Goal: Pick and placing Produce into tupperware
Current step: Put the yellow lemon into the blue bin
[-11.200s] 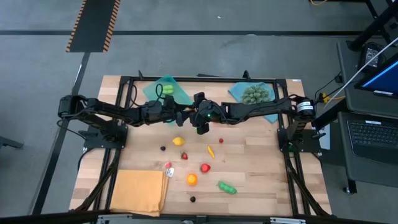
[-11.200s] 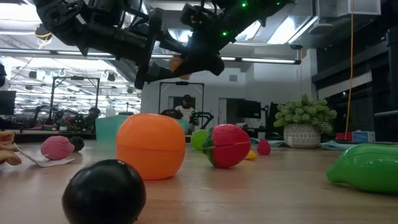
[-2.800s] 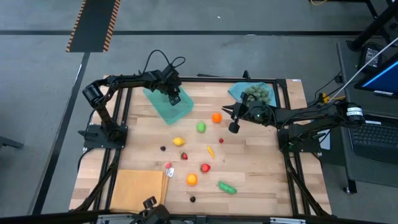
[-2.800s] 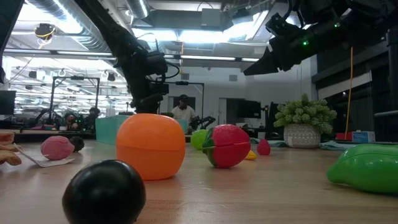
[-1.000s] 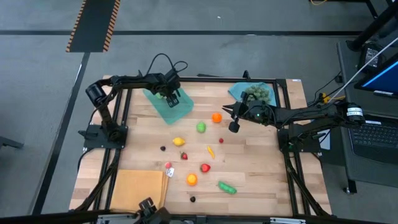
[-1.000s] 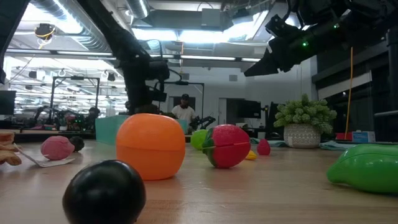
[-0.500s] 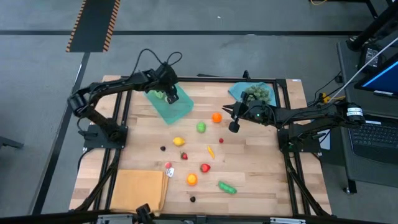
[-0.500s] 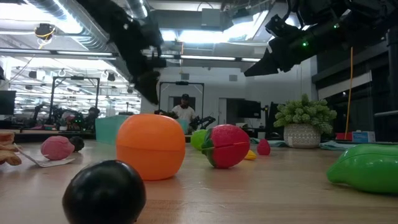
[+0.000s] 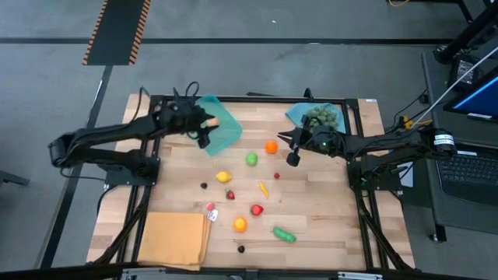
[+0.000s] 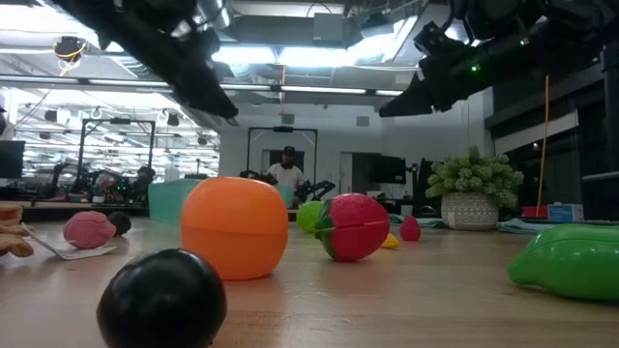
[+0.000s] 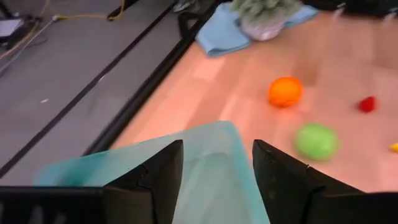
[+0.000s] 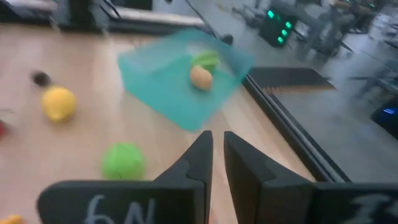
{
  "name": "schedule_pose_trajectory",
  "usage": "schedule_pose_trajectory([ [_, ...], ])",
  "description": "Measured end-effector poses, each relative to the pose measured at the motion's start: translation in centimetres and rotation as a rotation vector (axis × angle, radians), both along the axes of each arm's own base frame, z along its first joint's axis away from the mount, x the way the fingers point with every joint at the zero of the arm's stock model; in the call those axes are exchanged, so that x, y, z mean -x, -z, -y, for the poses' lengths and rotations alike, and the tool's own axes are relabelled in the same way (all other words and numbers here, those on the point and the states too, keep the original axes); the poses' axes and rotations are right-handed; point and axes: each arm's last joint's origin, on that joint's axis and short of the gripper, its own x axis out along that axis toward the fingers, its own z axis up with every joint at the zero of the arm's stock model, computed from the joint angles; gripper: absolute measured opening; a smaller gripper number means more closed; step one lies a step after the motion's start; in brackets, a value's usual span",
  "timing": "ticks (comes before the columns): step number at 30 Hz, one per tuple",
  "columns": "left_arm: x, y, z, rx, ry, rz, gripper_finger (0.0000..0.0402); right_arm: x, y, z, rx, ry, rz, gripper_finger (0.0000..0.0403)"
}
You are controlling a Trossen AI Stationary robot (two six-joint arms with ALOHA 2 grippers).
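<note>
The tupperware (image 9: pixel 223 129), a teal tray, lies at the table's far left; the right wrist view shows a green piece (image 12: pixel 206 59) and a tan piece (image 12: pixel 200 76) in it (image 12: pixel 168 87). More produce lies loose on the wood: an orange (image 9: pixel 271 146), a green ball (image 9: pixel 251 159), a yellow piece (image 9: pixel 224 176), a red piece (image 9: pixel 257 209), a green pod (image 9: pixel 284 234) and dark berries (image 9: pixel 204 185). My left gripper (image 9: pixel 204 137) hovers open over the tray's left edge (image 11: pixel 217 180). My right gripper (image 9: pixel 292 159) hangs shut and empty above the table, right of the orange.
A tan mat (image 9: pixel 175 239) lies at the near left corner. A blue cloth (image 9: pixel 336 141) with a bushy grey-green cluster (image 9: pixel 320 117) sits at the far right. The black frame rails (image 9: pixel 257 99) run along the table's edges. A person (image 10: pixel 287 170) stands far behind the table.
My left gripper has drawn back toward the table's left edge, tipping from pointing steeply down to nearer level. The tupperware and the loose produce have stayed in place.
</note>
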Motion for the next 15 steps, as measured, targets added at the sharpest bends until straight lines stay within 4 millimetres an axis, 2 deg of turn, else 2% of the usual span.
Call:
schedule_pose_trajectory([
  [5,0.9,0.5,2.5,-0.014,0.084,0.094,0.0174,1.6,1.4,-0.3,0.022,-0.044,0.103,0.0043],
  [15,2.4,1.5,5.1,-0.029,0.190,0.213,0.0162,5.6,-0.7,-0.7,0.057,-0.031,0.222,0.0043],
])
